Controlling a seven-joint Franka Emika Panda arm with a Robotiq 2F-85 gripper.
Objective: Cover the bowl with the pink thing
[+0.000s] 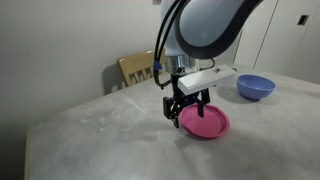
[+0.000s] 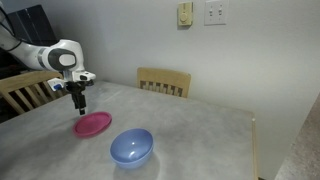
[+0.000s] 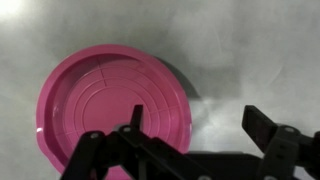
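**A bright pink plate, best taken by its rim**

We find the gripper [image 1: 188, 112] poised just above the pink plate [image 1: 205, 122], its jaws spread wide and holding nothing. In the wrist view one finger [image 3: 135, 122] hangs over the plate's [image 3: 110, 110] inner face and the other [image 3: 262, 126] over bare table beyond the rim, so the near edge lies between them. The tips do not touch the plate yet.

The plate lies flat on the grey, faintly mottled table [image 1: 90, 135], well apart from the blue bowl [image 1: 255, 87], which stands upright and empty in both exterior views [image 2: 131, 148].

We judge the plate to be thin moulded plastic: light, stiff and unlikely to break. It is glossy, so it is probably slick under the pads. Its face carries raised concentric rings and a shallow upturned rim. Because it sits flush on the table, the rim is the only real place to grip, with one finger inside and one outside. Held by one edge like that, it may tilt or swing.

The bowl looks like smooth plastic too, round and light enough to slide if the plate nudges it. A wooden chair [image 2: 163, 80] stands behind the table.
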